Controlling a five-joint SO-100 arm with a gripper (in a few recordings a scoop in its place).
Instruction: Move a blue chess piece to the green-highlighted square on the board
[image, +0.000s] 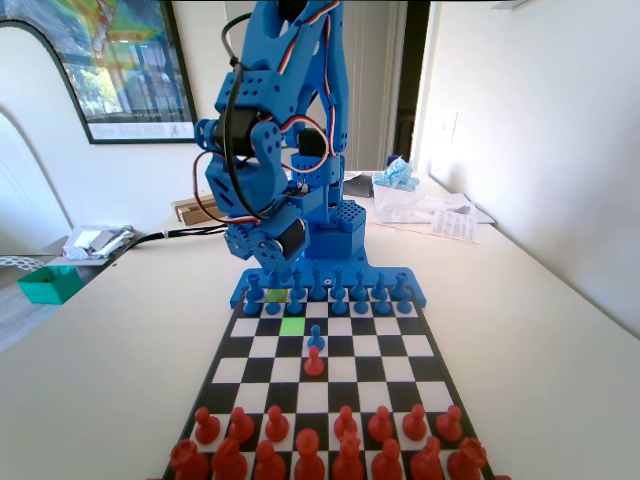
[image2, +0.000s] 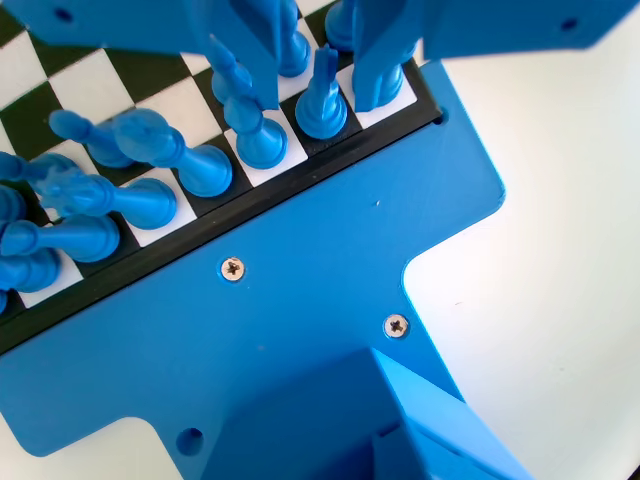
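glossy round-headed blue pawn (image: 316, 340), perhaps plastic

In the fixed view the blue arm covers the gripper (image: 278, 272), so it is not clear if the jaws are open. The olive square (image: 277, 296) is partly hidden behind blue pieces. The red pieces (image: 308, 462) of the nearest row are cut by the bottom edge. In the wrist view the board (image2: 95, 75) runs out of the picture at the top and left edges.
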